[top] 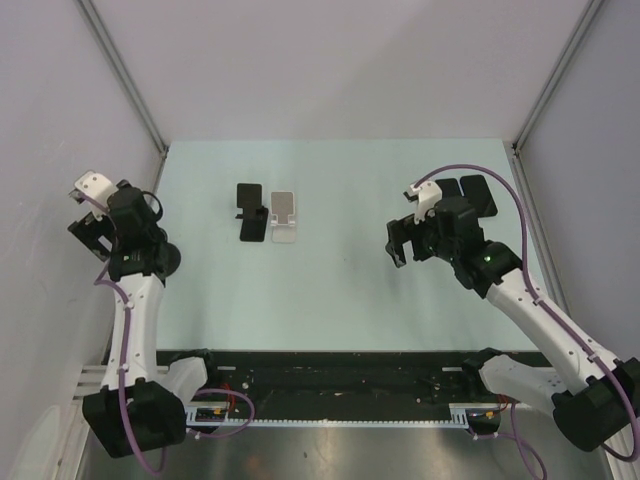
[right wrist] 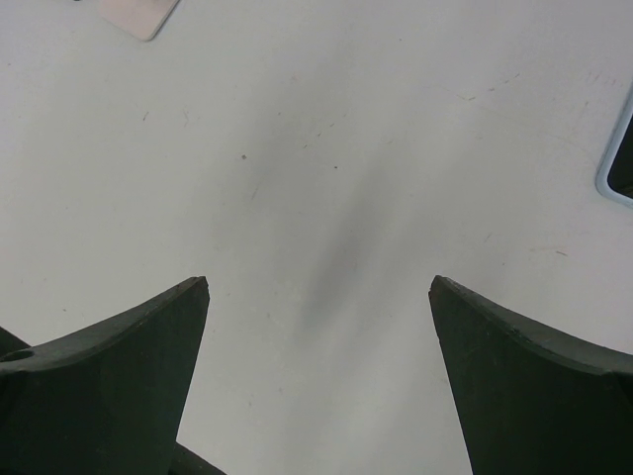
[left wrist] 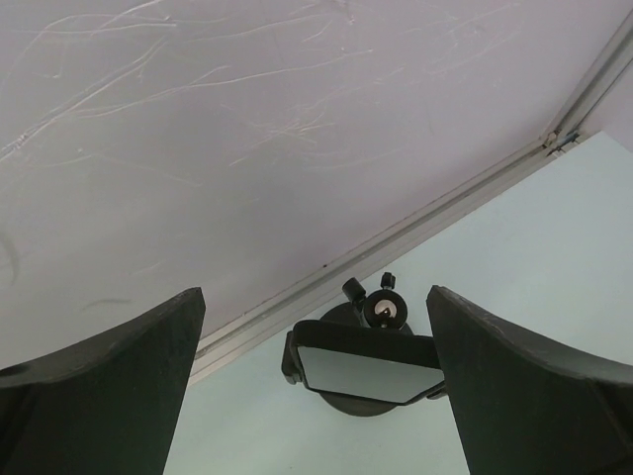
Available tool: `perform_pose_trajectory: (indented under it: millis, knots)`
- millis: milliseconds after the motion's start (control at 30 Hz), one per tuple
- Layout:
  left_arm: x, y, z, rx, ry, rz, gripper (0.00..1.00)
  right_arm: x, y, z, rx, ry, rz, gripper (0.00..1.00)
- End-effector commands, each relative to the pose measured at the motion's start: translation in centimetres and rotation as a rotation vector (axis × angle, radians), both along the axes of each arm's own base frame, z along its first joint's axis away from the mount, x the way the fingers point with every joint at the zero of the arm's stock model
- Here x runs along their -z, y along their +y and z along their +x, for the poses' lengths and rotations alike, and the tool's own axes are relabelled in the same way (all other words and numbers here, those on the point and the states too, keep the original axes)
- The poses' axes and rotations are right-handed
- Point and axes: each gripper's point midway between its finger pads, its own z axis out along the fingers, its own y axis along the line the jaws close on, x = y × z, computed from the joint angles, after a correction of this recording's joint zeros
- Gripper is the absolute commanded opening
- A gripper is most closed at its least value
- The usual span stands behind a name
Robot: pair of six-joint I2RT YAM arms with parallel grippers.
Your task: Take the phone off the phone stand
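Far right on the table (top: pixel 340 300), a dark flat slab, read as the phone (top: pixel 480 196), is seen lying just behind the right wrist and partly covered by the arm. Whether anything sits under it cannot be told. In the right wrist view the phone (right wrist: pixel 623 163) is cropped by the right edge: dark face, pale blue rim, flat on the surface.

Left of centre, two stands are set side by side, the black stand (top: pixel 252 213) and the white stand (top: pixel 284 218) just beside it on its right. The white stand's grey back plate is exposed. Both are well apart from the phone. A pale corner at the top left of the right wrist view is probably the white stand's base (right wrist: pixel 138 15).

The right gripper (top: pixel 398 247) (right wrist: pixel 318 282) is held over bare table between the stands and the phone. Its jaws are spread wide and nothing is gripped.

The left gripper (top: pixel 90 235) (left wrist: pixel 315 292) is raised by the left wall. Its jaws are also spread wide with nothing gripped. A round-based black holder (left wrist: pixel 361 371) with a grey plate is framed beyond the fingers, close to the wall rail (left wrist: pixel 445 213), and is not touched.
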Motion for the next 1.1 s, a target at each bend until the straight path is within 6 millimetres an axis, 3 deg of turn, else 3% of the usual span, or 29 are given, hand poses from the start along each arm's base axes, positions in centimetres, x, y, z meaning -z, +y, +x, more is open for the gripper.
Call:
perform_pose_trajectory:
  millis: [0,300,600,800,900,933,1067]
  knots:
    - [0.7,0.3,1.0,-0.007,-0.045,-0.026,1.00,0.0,0.8,0.3,-0.028,-0.022,0.000,1.00]
    - [3.8,0.6,2.9,0.016,-0.027,-0.089,1.00,0.6,1.3,-0.2,-0.053,-0.032,-0.028,1.00]
    - [6.1,1.0,3.3,0.005,0.019,-0.113,0.99,1.0,1.7,-0.5,-0.064,-0.032,-0.045,1.00]
    - [6.5,0.4,3.7,0.042,0.011,-0.136,0.85,0.9,1.5,-0.5,-0.051,-0.044,-0.058,1.00]
    - [6.1,-0.2,3.8,0.077,-0.009,-0.145,0.71,0.8,1.4,-0.5,-0.049,-0.047,-0.064,1.00]
    - [5.4,-0.6,3.7,0.091,-0.025,-0.137,0.62,0.8,1.5,-0.5,-0.049,-0.047,-0.064,1.00]
    - [3.8,-2.3,3.8,0.159,-0.039,-0.102,0.47,0.6,1.4,-0.6,-0.044,-0.057,-0.068,1.00]
